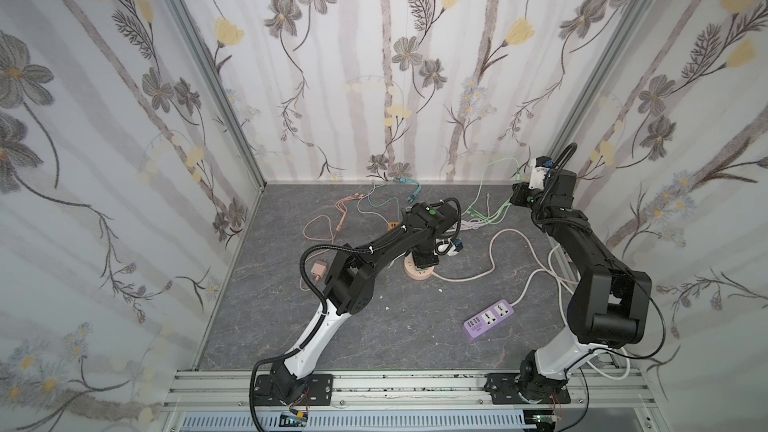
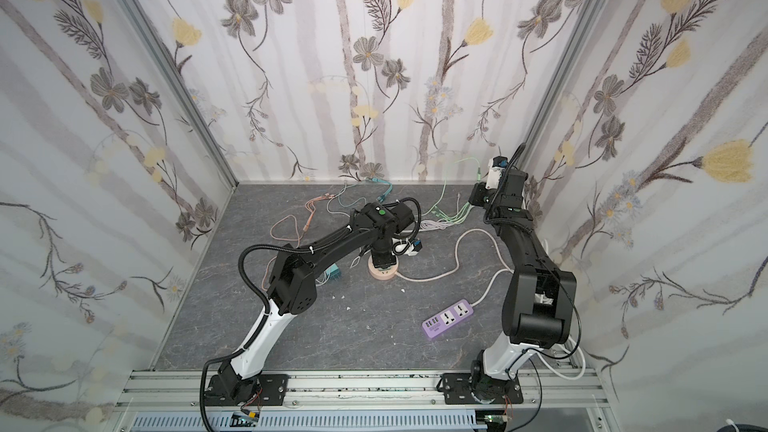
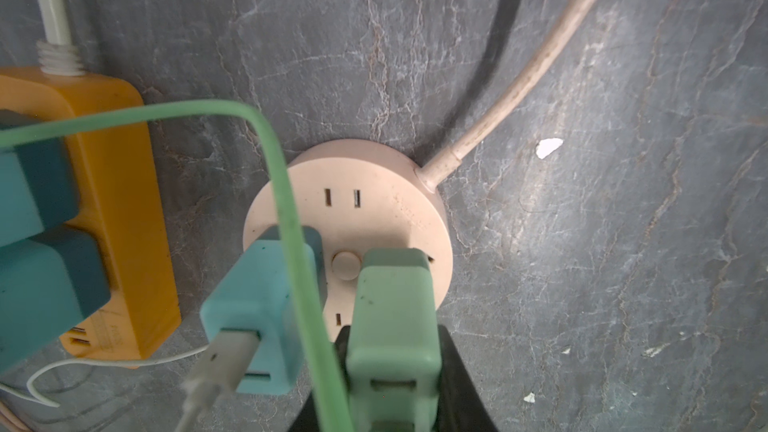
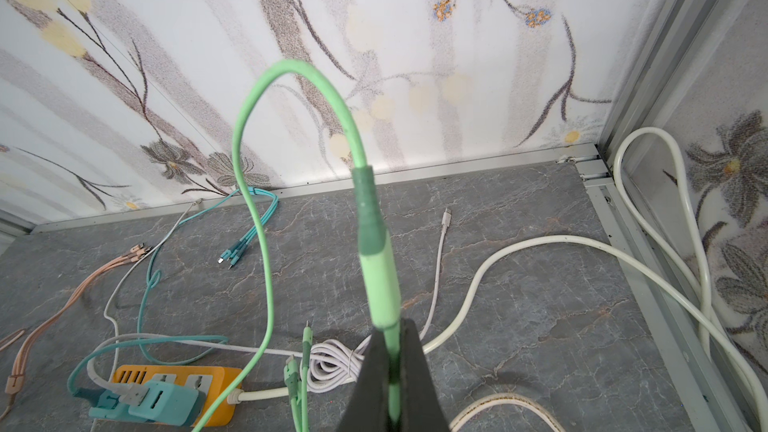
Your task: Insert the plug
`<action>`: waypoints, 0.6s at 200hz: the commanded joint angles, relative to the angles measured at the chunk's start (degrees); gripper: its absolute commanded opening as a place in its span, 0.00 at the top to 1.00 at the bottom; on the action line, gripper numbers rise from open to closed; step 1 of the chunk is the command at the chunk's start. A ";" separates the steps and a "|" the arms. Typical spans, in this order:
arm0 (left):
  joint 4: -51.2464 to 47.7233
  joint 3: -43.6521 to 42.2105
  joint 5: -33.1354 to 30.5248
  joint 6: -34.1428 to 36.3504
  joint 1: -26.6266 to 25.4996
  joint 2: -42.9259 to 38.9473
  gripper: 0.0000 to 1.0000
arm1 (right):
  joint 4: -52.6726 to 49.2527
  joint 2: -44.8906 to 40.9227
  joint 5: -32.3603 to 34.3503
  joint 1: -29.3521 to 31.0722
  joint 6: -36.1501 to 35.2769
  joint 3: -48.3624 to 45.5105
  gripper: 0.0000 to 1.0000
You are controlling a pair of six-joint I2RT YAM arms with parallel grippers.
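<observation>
- The gray marbled tabletop [image 1: 374, 338] carries loose cords and power strips inside flower-papered walls.
- The left arm [image 1: 390, 243] reaches to mid-table and points straight down over the round socket [image 1: 417, 274].
- The right arm [image 1: 590, 251] stands raised near the back right corner.
- A purple power strip [image 1: 488, 320] lies near the front right, well apart from both grippers.
- An orange power strip [image 3: 120, 209] lies just beside the round socket, with 2 teal adapters [image 3: 41, 276] plugged into it.
- The round socket is pale pink, with 1 free pair of slots near its cord and a button at its centre.
- A blue adapter [image 3: 253, 317] sits in it with a USB lead attached.
- The green plug [image 3: 392, 305] stands on the socket's face beside the button, its USB port empty. Whether it is fully seated I cannot tell.
- The left gripper [image 3: 392, 332] clamps the green plug from 2 sides, jaws narrow around its body.
- The right gripper [image 4: 390, 330] pinches the green cable [image 4: 249, 126] just behind its connector sleeve, jaws closed tight on it. The cable arcs up and drops toward the table.
</observation>
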 commanded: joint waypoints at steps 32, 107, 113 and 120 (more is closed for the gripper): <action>4.58 -7.38 0.46 0.46 0.45 0.03 1.00 | 0.00 -0.71 0.44 -0.01 -0.87 -0.10 1.00; 13.04 -16.76 -0.73 -2.55 1.29 -5.09 0.95 | -0.25 -2.17 1.31 -0.01 -2.18 0.65 1.00; 13.33 -15.94 -0.35 -2.96 1.24 -6.06 0.75 | -0.26 -2.33 1.56 -0.05 -2.42 0.77 1.00; 13.30 -14.27 -0.35 -3.75 1.07 -7.26 0.56 | -0.27 -2.46 2.04 -0.09 -2.87 0.95 1.00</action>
